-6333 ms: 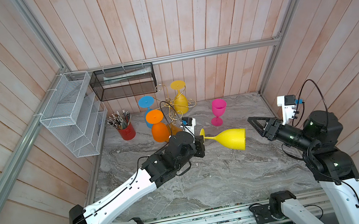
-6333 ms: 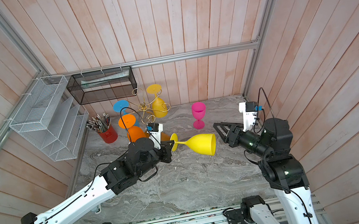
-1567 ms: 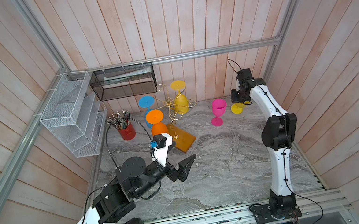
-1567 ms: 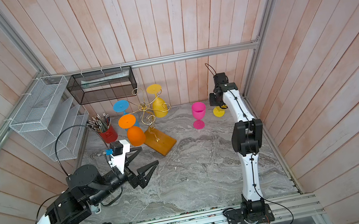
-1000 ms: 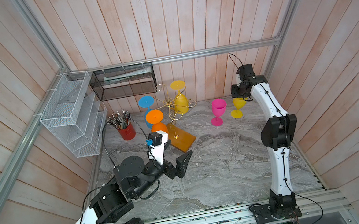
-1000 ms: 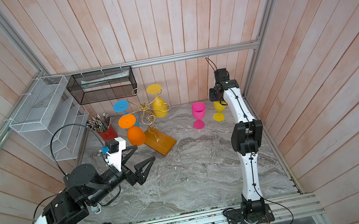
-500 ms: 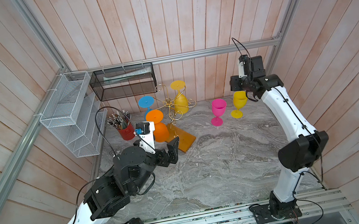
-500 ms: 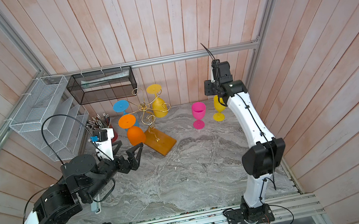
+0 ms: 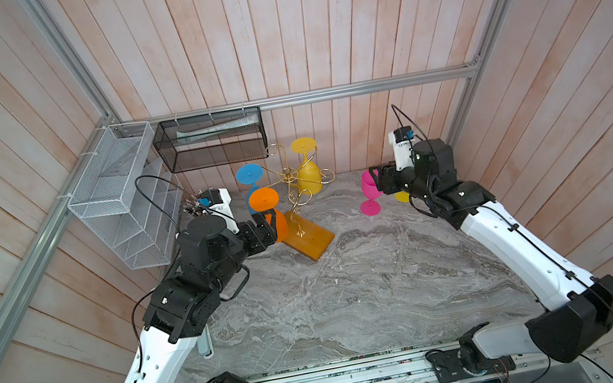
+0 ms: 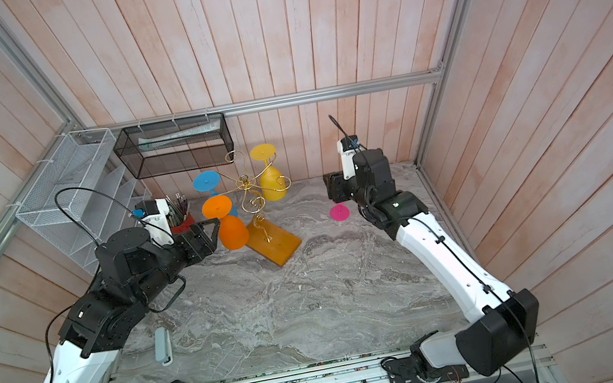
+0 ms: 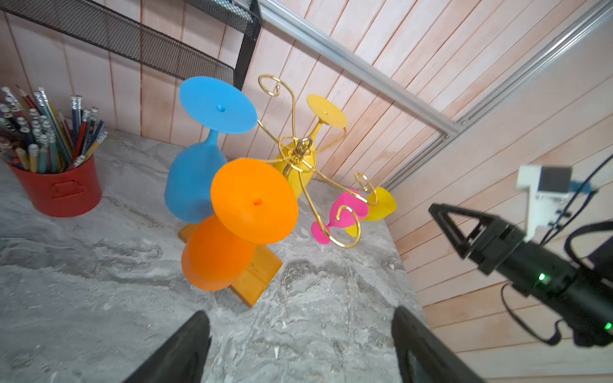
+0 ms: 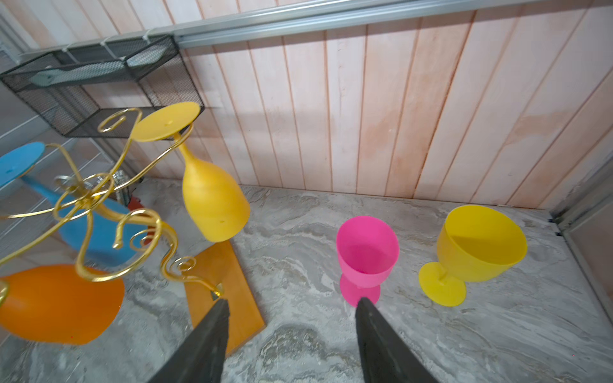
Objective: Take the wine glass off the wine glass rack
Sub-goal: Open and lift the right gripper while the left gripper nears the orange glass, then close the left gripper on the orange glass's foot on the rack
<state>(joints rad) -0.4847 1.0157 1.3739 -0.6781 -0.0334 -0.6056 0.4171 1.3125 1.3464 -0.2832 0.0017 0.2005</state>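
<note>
We look down on a grey marbled counter (image 9: pixel 356 298) boxed in by pale wooden walls, with a robot arm reaching in from each side. Toward the back stands the wine glass rack (image 9: pixel 287 172). It has thin gold wire arms curling out from a central post on an orange-brown wooden block.

Three glasses hang upside down from the rack by their feet. An orange wine glass (image 10: pixel 233 232) hangs on the side nearest the left arm, its bowl beside the wooden block. A blue glass (image 9: pixel 249 176) hangs behind it, and a hanging yellow glass (image 9: pixel 308 175) is close to the back wall.

The left claw (image 10: pixel 214 233) sits just beside the orange bowl. In the left wrist view its two black fingers (image 11: pixel 185 348) are spread wide over bare counter. The orange wine glass lies ahead of them, not between them.

The right claw (image 12: pixel 294 301) is at the right of the counter. Its fingers are also apart and hold nothing. A pink glass (image 12: pixel 366 252) stands on its foot just past one fingertip. A standing yellow glass (image 12: pixel 481 245) is just beside the pink one, nearer the corner.

A red pot of pencils (image 11: pixel 59 192) stands at the back left. A black mesh basket (image 9: pixel 210 141) and a white wire basket (image 9: pixel 116 199) are fixed to the walls.
</note>
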